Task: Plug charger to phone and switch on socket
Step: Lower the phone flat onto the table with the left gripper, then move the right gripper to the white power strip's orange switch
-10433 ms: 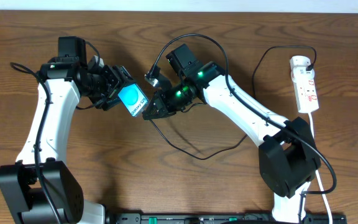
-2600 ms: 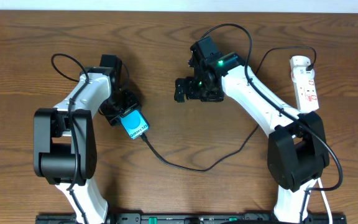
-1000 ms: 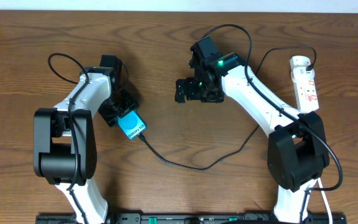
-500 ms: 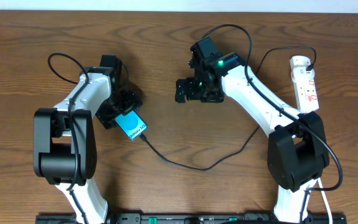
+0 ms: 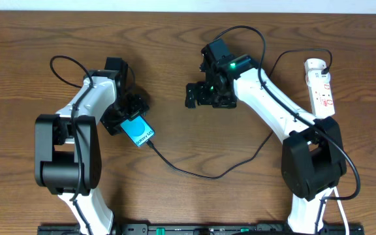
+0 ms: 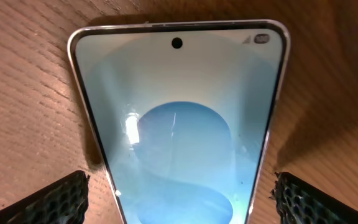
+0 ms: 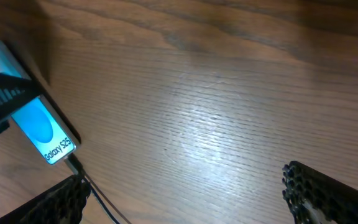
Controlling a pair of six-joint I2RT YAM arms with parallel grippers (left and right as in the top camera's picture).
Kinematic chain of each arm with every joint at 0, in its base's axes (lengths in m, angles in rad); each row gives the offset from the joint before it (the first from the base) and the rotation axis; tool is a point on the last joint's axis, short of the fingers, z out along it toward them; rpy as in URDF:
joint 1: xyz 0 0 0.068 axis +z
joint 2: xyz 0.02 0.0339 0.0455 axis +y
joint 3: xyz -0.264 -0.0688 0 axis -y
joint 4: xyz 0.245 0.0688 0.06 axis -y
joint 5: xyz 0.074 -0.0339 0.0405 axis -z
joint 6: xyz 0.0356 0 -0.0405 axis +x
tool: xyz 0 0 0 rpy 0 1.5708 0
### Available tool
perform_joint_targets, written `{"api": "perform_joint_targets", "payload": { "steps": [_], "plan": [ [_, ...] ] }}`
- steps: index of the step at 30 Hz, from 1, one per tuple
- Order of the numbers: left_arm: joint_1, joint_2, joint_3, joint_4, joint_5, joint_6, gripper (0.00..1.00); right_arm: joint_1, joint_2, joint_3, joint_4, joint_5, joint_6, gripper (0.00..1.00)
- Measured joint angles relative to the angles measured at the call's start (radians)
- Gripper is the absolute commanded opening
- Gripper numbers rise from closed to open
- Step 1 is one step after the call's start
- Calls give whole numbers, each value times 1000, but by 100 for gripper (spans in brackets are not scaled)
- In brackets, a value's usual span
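The phone [image 5: 140, 132] lies flat on the wooden table with its cyan screen up. My left gripper [image 5: 128, 117] is open astride the phone's upper end. In the left wrist view the phone [image 6: 179, 118] sits between the two fingertips [image 6: 58, 199] with a gap on each side. The charger plug tip [image 7: 73, 163] is in the phone's lower end. Its black cable [image 5: 207, 175] loops across the table toward the socket [image 5: 322, 88] at the far right. My right gripper [image 5: 198, 94] hangs open and empty above bare wood, right of the phone [image 7: 39, 127].
The socket's white cord [image 5: 335, 163] runs down the right side past the right arm's base [image 5: 309, 170]. The left arm's base [image 5: 126, 229] stands at the front left. A black rail [image 5: 194, 228] lines the front edge.
My left gripper has opened and let go of the phone, which now rests on the table. The right arm has moved away to the right.
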Motion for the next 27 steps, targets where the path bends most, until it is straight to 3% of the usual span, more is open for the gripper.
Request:
{"api": "perform_joint_targets", "payload": {
  "steps": [12,27],
  "plan": [
    [0,-313,0,-37,0,9,95,-104,-27,0,-56,1,0,99],
    [0,-590,1,-69,0,10,95,-300,-428,0,-217,217,110,99]
  ]
}}
